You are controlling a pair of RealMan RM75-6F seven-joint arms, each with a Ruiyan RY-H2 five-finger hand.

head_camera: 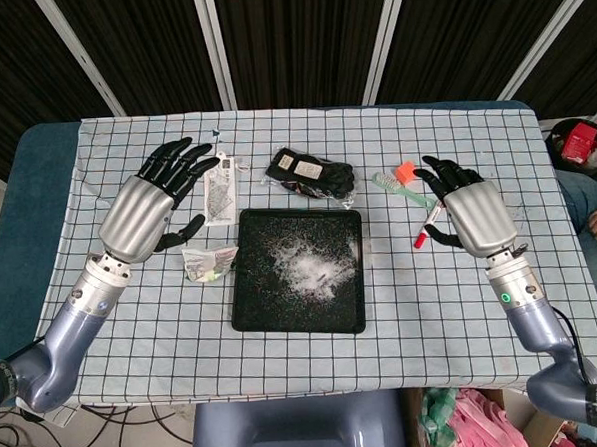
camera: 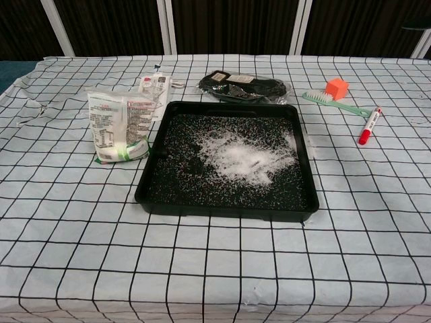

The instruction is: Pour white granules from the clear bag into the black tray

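Note:
The black tray (head_camera: 249, 304) (camera: 309, 188) lies mid-table with a heap of white granules (head_camera: 316, 269) (camera: 246, 158) spread in its right half. The clear bag (head_camera: 208, 262) (camera: 120, 126) stands upright just left of the tray, printed label facing front, touched by neither hand. My left hand (head_camera: 160, 198) hovers above and left of the bag, fingers spread, holding nothing. My right hand (head_camera: 467, 211) is over the table to the tray's right, fingers apart and empty. The chest view shows only a fingertip of my right hand.
A flat printed packet (head_camera: 220, 191) (camera: 155, 88) lies behind the bag. A black bagged item (head_camera: 313, 172) (camera: 244, 85) sits behind the tray. A green brush with orange block (head_camera: 401, 183) (camera: 335, 96) and a red-capped marker (head_camera: 426, 226) (camera: 369, 126) lie near my right hand.

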